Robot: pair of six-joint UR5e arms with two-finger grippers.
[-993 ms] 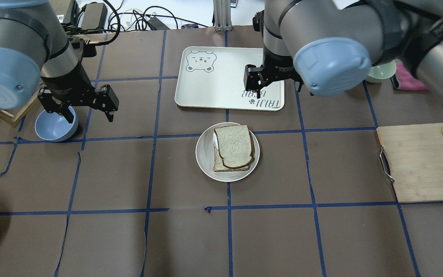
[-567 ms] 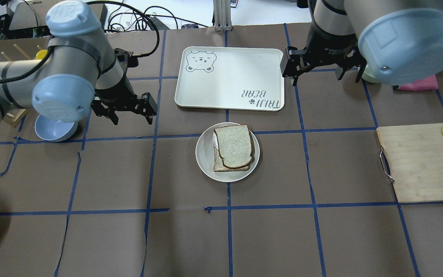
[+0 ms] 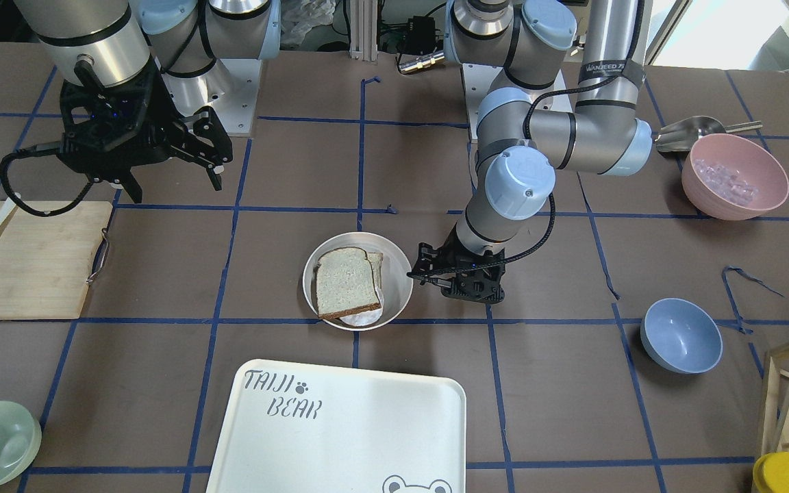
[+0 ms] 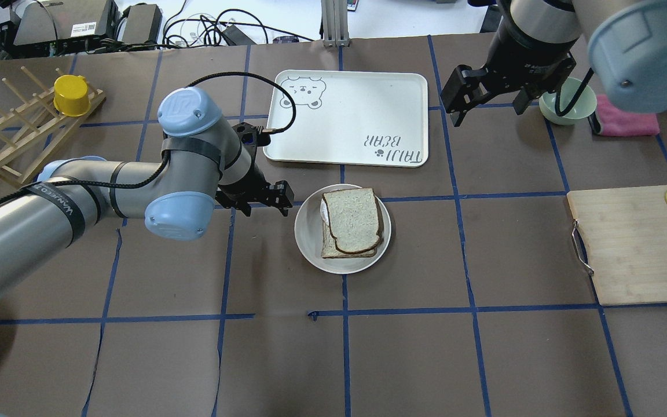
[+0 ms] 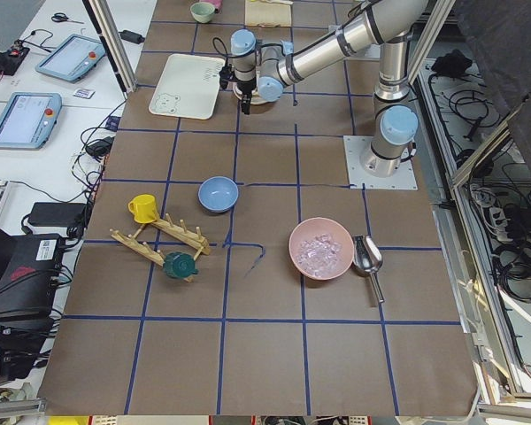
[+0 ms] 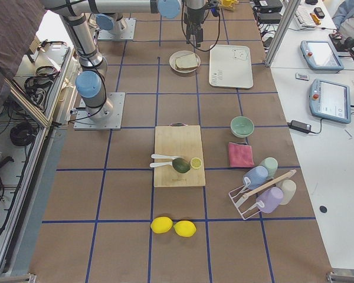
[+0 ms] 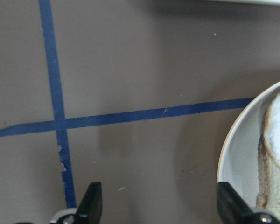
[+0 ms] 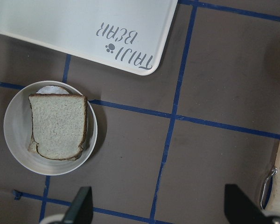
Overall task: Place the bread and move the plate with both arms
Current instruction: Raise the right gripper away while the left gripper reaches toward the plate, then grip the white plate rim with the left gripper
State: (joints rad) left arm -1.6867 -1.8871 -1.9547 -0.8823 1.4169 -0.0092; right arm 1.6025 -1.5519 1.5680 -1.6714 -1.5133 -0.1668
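Observation:
The bread [image 4: 352, 220] lies on the round cream plate [image 4: 305, 231], stacked on another slice with a bit of egg white showing at the far edge. It also shows in the front view [image 3: 345, 282] and the right wrist view [image 8: 58, 126]. My left gripper [image 4: 265, 208] is open and empty, low over the table just left of the plate rim [image 7: 228, 144], apart from it. My right gripper [image 4: 488, 110] is open and empty, raised to the right of the tray, far from the plate [image 8: 18, 149].
The white TAIJI BEAR tray [image 4: 345, 116] lies just behind the plate. A wooden cutting board [image 4: 629, 243] is at the right, a green bowl [image 4: 565, 107] and pink cloth beyond it. A blue bowl [image 3: 681, 335], pink bowl [image 3: 733, 174] and wooden rack [image 4: 15, 133] stand on the left.
My left gripper moved right and down from the blue bowl to the plate's left edge. My right gripper moved off the tray to the right. Bread and plate have not moved.

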